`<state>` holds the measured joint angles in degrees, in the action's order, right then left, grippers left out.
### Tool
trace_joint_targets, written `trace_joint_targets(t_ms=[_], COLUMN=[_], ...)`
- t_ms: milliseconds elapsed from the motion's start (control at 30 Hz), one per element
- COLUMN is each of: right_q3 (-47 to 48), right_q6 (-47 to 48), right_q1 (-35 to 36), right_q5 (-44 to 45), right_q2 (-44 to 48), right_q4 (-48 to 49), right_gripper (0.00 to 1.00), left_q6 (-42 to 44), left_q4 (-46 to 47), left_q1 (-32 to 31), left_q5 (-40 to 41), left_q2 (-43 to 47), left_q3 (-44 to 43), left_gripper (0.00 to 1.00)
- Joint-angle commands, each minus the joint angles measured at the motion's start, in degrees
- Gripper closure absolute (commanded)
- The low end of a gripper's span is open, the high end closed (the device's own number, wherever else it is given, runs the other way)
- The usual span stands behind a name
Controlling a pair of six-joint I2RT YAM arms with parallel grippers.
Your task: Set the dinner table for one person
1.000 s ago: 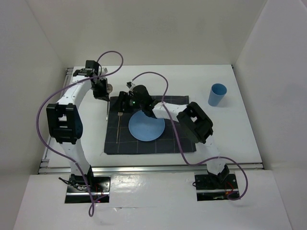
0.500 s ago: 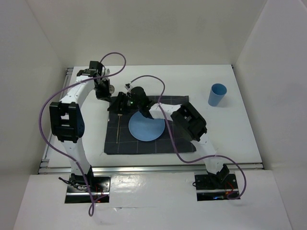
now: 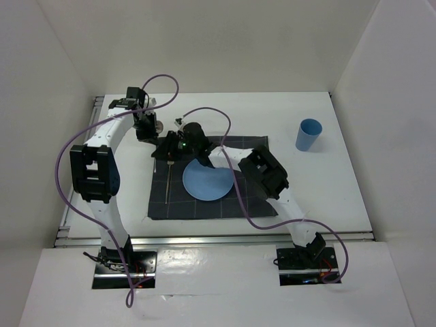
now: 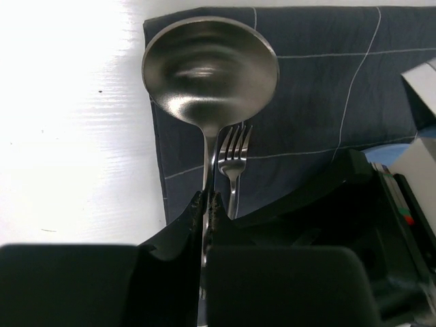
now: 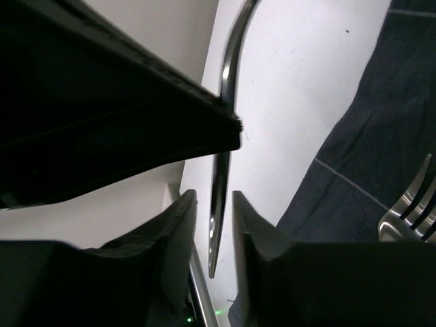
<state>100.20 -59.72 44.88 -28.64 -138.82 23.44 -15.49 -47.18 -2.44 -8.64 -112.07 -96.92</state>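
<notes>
Steel spoon [image 4: 210,71] is held by its handle in the left gripper [image 4: 210,201], whose jaws are pinched fully onto it. The bowl sits above the far-left corner of the placemat [image 3: 253,204].

Compared with a second ago, the right gripper [image 5: 213,204] has shifted left along the placemat's far edge to meet the left gripper, and its jaws have narrowed. The left gripper has also moved slightly towards that corner. The right jaws now stand narrow on either side of the spoon handle's free end. Thin strips of white show between the handle and each finger, so contact is not confirmed. Plate, fork and cup are unchanged in position.

Fork [image 4: 234,155] lies on the placemat's left strip, tines towards the far edge, just beside the spoon handle in the left wrist view. Blue plate [image 3: 208,182] sits at the placemat's centre, its far rim partly covered by the right arm. Blue cup [image 3: 308,134] stands upright, well off the placemat's far-right corner.

Dinner table [image 3: 320,197], white, lies under the placemat. Aluminium rails [image 3: 204,238] run along its near and left edges, and white walls [image 3: 225,48] enclose it.
</notes>
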Motion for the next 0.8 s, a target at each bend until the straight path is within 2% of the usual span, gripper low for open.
trace_joint_targets(t_ms=[0, 233, 300, 333, 400, 467, 500, 633, 767], right_q3=[2.45, 2.28, 0.96, 0.18, -2.28, -2.82, -3.95, -8.70, -13.61], right_q6=[-1.18, -2.32, -2.33, -3.72, -4.26, -4.79, -4.79, -4.79, -2.69], right_q1=[0.56, 0.56, 0.56, -0.14, -0.67, -1.28, -2.07, -4.54, -7.61], right_q5=[-1.06, -1.59, -2.12, -2.12, -3.34, -4.31, -4.84, -9.05, -15.38], right_q2=[-1.19, -1.19, -0.40, 0.39, 1.45, 2.94, 3.55, 9.52, 16.02], right_q4=[3.28, 4.42, 5.03, 7.12, 9.77, 9.78, 9.78, 9.96, 2.15], right_gripper=[0.67, 0.83, 0.91, 0.96, 0.98, 1.00, 1.00, 1.00, 1.00], left_q6=[-1.65, -1.65, -0.96, -0.34, 0.27, 0.90, 1.59, 2.82, 5.98], left_q4=[1.21, 0.60, 0.60, 0.60, 0.60, 0.07, -0.54, -1.78, -1.78], left_q1=[-0.02, -0.02, -0.02, -0.02, -0.02, -0.02, -0.02, 3.13, 5.86], left_q5=[-1.38, -1.90, -1.90, -2.60, -3.13, -3.65, -3.66, -5.85, -3.23], left_q2=[3.35, 3.35, 3.35, 3.35, 3.87, 3.88, 4.49, 5.98, 9.50], left_q3=[0.24, -0.28, -0.28, -0.28, -0.80, -1.34, -2.82, -5.55, -5.56], left_gripper=[1.00, 1.00, 1.00, 1.00, 0.99, 0.89, 0.77, 0.57, 0.49])
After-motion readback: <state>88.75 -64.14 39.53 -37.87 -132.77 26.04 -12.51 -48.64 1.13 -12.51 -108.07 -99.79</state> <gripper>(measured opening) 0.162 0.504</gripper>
